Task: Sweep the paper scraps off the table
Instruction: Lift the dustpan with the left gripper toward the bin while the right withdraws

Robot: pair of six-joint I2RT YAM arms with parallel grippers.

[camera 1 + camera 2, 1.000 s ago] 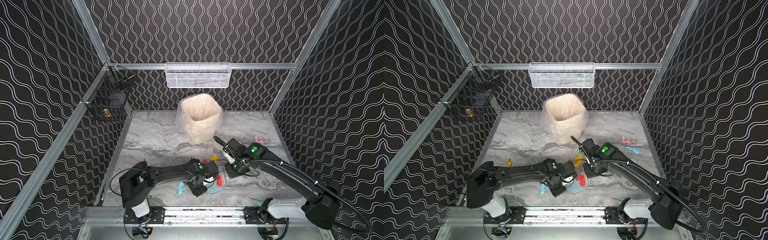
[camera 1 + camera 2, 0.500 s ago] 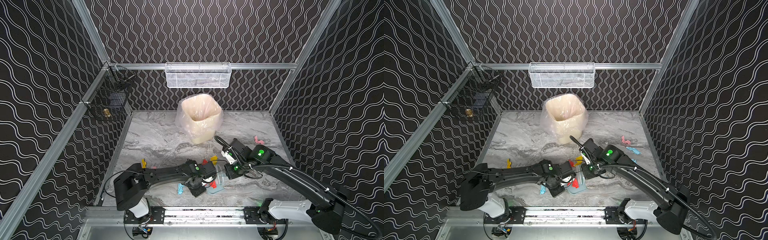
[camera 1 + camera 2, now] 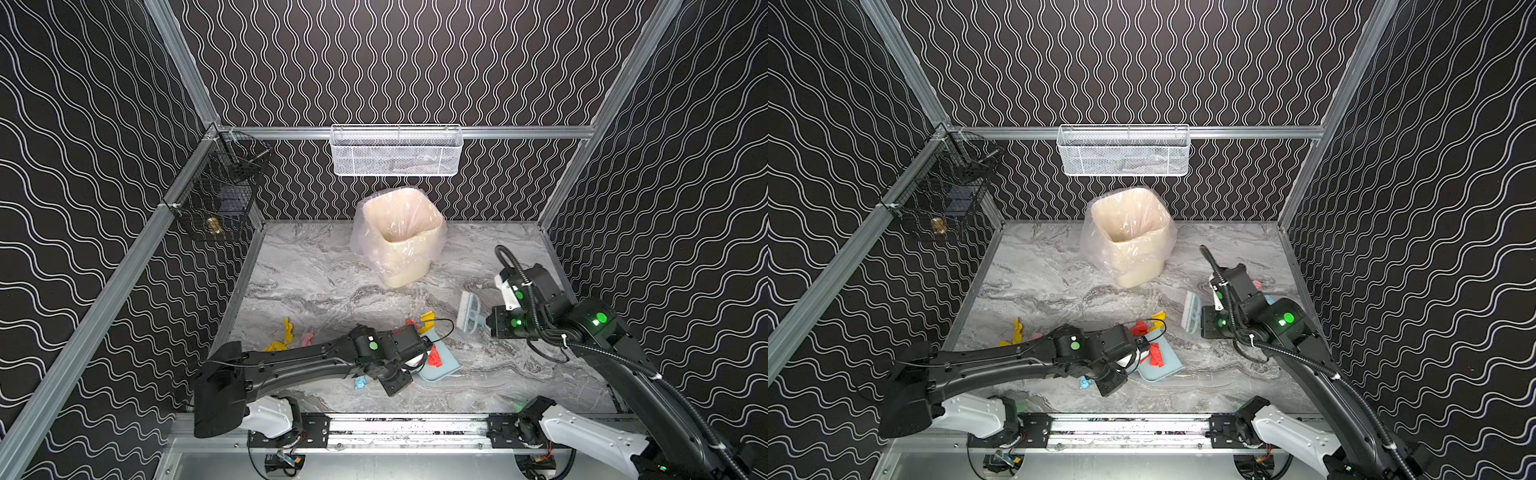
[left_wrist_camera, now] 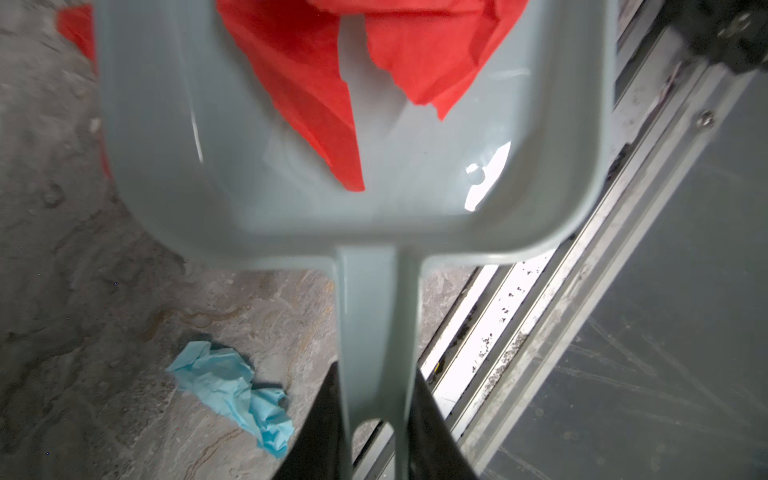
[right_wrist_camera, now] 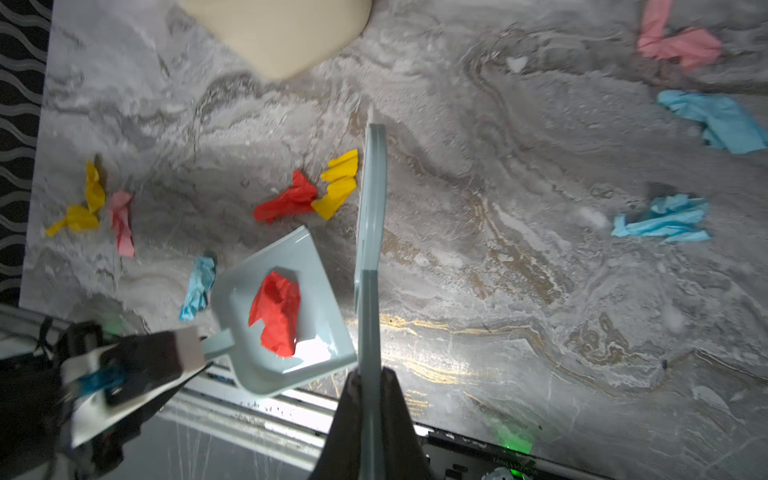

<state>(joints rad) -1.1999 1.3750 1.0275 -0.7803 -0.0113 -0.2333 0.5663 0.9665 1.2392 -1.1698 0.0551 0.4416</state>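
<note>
Left end effector (image 4: 376,432): I see it clamped on the dustpan (image 4: 415,208) handle.
Right end effector (image 5: 370,395): clamped on the brush (image 5: 371,187) handle, with the brush near the dustpan.
Scraps (image 5: 291,199): one red in the dustpan, the rest around it on the desk (image 5: 498,291).
</note>
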